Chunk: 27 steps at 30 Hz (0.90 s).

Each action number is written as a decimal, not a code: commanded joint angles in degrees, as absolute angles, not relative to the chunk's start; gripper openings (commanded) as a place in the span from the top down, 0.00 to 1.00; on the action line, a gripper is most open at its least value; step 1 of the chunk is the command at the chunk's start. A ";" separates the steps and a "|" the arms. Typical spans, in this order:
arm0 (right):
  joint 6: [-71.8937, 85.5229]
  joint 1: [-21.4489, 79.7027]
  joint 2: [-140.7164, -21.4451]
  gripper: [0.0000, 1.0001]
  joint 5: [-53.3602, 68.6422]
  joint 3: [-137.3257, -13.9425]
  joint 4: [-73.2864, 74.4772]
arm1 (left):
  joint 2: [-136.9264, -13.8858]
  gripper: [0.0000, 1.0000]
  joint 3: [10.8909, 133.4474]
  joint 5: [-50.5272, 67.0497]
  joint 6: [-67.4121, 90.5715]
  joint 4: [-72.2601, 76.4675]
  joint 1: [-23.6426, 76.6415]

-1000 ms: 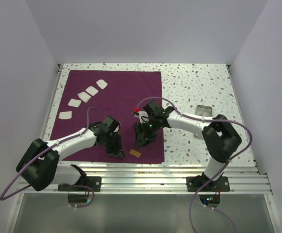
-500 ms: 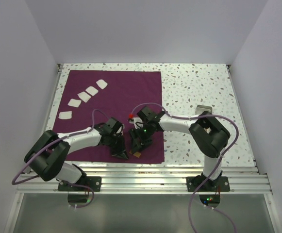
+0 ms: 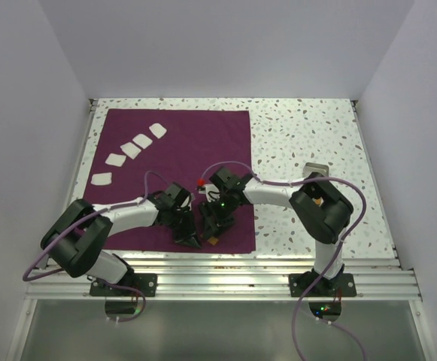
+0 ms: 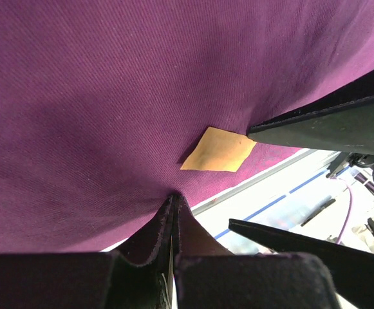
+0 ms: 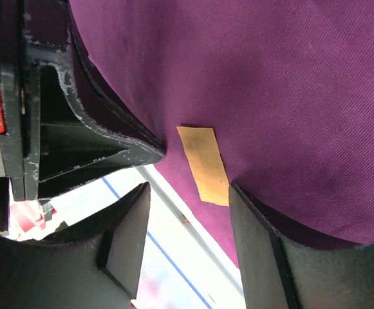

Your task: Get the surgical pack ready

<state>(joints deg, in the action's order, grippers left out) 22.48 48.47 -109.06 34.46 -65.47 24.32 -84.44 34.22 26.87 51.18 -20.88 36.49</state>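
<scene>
One deep purple-maroon matte fabric sheet (image 3: 195, 143), spread flat over the left half of the speckled white table (image 3: 301, 135) in the overhead view, its near edge running along the lower centre of the frame.

One small orange-tan rectangular patch (image 3: 213, 241), lying on the sheet just inside that near edge.

Five small white pads (image 3: 131, 150), in a diagonal row at the sheet's upper left.

Left gripper (image 3: 188, 239): jaws pressed fully together, tips on the cloth just left of the patch; whether any cloth is pinched cannot be told.

Right gripper (image 3: 209, 229): jaws apart, nothing held, tips down at the cloth, one finger (image 5: 257, 219) just beside the patch's end.
</scene>
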 commanded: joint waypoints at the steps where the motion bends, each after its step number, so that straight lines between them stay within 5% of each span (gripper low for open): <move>1: 20.66 48.78 -107.84 0.44 30.85 -67.67 25.74 | -85.17 1.00 33.22 26.63 51.77 -19.16 36.74; 27: 22.32 49.75 -110.30 0.50 35.94 -64.25 21.88 | -86.84 1.00 33.22 27.33 51.77 -18.28 36.74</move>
<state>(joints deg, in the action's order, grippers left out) 21.80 49.08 -109.21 34.70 -65.21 23.73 -85.60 34.11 28.60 51.66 -19.44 36.47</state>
